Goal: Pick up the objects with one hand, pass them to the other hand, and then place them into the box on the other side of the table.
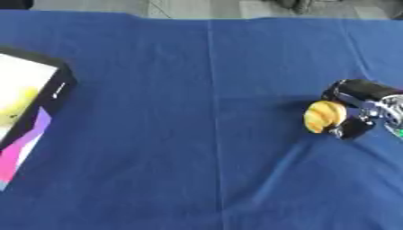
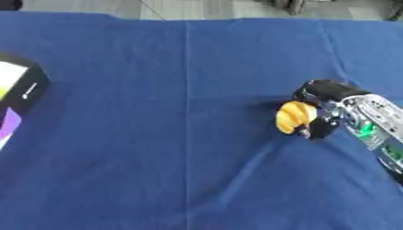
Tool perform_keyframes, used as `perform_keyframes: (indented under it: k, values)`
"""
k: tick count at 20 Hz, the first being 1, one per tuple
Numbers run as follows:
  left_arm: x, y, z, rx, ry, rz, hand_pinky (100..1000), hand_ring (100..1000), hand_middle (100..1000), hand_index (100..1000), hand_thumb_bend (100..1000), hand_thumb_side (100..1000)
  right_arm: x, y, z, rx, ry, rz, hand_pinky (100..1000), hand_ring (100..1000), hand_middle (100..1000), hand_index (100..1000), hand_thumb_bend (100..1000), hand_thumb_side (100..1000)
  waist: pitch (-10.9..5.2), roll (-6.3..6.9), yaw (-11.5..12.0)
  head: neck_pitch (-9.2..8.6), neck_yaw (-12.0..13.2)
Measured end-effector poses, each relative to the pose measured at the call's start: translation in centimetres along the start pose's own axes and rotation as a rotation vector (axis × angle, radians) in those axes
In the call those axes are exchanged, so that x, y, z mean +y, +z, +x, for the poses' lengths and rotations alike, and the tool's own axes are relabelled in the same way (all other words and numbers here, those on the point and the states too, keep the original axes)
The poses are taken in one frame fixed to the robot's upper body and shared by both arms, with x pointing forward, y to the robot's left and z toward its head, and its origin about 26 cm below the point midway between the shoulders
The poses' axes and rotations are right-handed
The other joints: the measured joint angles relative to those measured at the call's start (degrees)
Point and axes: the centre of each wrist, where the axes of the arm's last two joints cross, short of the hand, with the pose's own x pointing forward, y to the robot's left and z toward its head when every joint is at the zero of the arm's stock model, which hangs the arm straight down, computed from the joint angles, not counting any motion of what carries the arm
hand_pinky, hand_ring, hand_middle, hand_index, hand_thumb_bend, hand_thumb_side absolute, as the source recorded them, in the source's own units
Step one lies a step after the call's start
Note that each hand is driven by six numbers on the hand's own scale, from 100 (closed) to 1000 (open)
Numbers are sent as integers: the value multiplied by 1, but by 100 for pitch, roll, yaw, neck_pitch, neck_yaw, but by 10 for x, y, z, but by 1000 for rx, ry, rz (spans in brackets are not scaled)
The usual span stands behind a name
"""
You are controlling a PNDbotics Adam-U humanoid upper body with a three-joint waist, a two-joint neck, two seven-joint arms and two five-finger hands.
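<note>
A small yellow-orange ribbed object (image 1: 324, 116) sits at the right side of the blue table. My right hand (image 2: 324, 108) reaches in from the right edge, its black fingers curled around the object from above and below. On the table's left side stands a black-walled box (image 1: 55, 92) with a white inside, where something pale yellow (image 1: 20, 102) lies. My left hand shows in neither view.
A blue cloth (image 1: 189, 134) covers the whole table, with a crease running down its middle. The box's side carries pink and purple colouring (image 1: 20, 148). A grey floor shows past the far edge.
</note>
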Motion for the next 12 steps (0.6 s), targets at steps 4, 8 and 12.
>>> perform_keyframes:
  k: [4,8,12]
  values:
    - [0,0,-1,1,-6,1,815,743,739,814,670,521,-20,16,11,-41,-72,-75,833,678,504,579,114,100,-30,6,-46,3,54]
    - [1,1,-1,2,-12,1,817,744,740,813,668,520,-41,35,22,-87,-163,-177,815,637,481,571,100,100,-80,21,-80,5,115]
    - [1,0,0,-2,-32,-5,815,742,732,814,679,515,-48,40,25,-109,-265,-308,788,593,460,566,100,100,-135,49,-107,6,163]
